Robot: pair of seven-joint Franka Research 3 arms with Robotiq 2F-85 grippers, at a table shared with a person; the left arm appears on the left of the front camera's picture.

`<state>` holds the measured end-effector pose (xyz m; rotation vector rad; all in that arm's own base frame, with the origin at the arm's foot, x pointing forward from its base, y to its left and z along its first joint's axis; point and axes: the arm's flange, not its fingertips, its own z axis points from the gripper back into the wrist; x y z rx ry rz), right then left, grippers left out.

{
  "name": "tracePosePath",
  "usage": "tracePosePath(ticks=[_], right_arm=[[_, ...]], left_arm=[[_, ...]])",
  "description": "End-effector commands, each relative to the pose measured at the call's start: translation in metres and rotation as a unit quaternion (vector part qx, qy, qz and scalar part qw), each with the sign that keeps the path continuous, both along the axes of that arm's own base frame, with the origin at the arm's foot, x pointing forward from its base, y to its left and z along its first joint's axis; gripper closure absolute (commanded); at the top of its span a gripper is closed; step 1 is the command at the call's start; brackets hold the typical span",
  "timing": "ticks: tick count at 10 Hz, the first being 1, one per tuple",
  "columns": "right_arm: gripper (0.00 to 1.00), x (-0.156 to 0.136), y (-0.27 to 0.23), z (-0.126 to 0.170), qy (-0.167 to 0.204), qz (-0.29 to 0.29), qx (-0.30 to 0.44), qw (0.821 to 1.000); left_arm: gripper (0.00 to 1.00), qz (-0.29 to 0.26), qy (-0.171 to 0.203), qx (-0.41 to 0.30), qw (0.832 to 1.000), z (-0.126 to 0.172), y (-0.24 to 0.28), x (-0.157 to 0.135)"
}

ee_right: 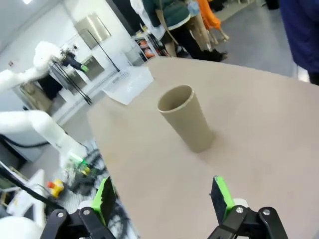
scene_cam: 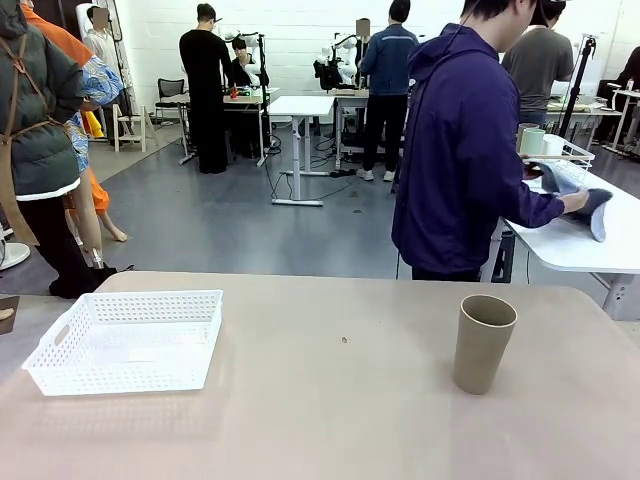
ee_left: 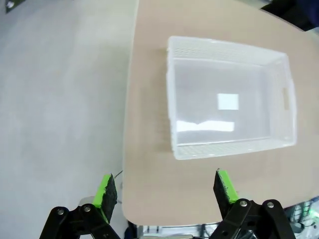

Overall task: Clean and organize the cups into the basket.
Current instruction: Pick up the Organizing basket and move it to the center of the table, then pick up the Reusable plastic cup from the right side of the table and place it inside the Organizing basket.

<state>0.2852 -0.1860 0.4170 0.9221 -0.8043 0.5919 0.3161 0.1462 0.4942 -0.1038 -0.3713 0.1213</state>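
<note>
One upright tan-brown cup (scene_cam: 484,342) is standing at four o'clock on the table (scene_cam: 340,410), the white basket (scene_cam: 120,377) at eight o'clock, while the left gripper (ee_left: 164,180) and right gripper (ee_right: 161,186) are hovering released, empty.

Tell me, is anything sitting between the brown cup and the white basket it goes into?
Nothing visible does. The cup stands upright on the right and the basket sits on the left. Only tabletop and a tiny dark speck lie between them.
</note>
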Motion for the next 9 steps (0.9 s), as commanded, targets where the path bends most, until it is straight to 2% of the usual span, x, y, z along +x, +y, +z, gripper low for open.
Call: tracePosePath(ticks=[1, 2, 3, 4, 7, 8, 9], right_arm=[[0.00, 0.007, 0.016, -0.018, -0.040, -0.002, -0.062, 0.997], [0.00, 0.006, 0.016, -0.022, -0.033, -0.009, -0.067, 0.997], [0.00, 0.006, 0.006, -0.007, -0.019, 0.003, -0.034, 0.999], [0.00, 0.006, 0.006, -0.007, -0.019, 0.003, -0.034, 0.999], [0.00, 0.006, 0.006, -0.007, -0.019, 0.003, -0.034, 0.999], [0.00, 0.005, 0.007, -0.012, -0.026, 0.002, -0.043, 0.999], [0.00, 0.009, 0.018, -0.017, -0.075, 0.025, -0.049, 0.996]], left_arm=[[0.00, 0.016, 0.033, 0.045, 0.998, -0.029, -0.011, 0.009], [0.00, 0.017, 0.034, 0.061, 0.997, -0.037, -0.014, 0.012], [0.00, 0.013, 0.012, 0.022, 1.000, -0.033, -0.014, 0.008], [0.00, 0.007, 0.030, 0.043, 0.999, -0.018, -0.004, 0.017], [0.00, 0.007, 0.030, 0.043, 0.999, -0.018, -0.004, 0.017], [0.00, 0.007, 0.030, 0.043, 0.999, -0.018, -0.004, 0.017], [0.00, 0.005, 0.025, 0.035, 0.999, -0.019, -0.003, 0.019]])
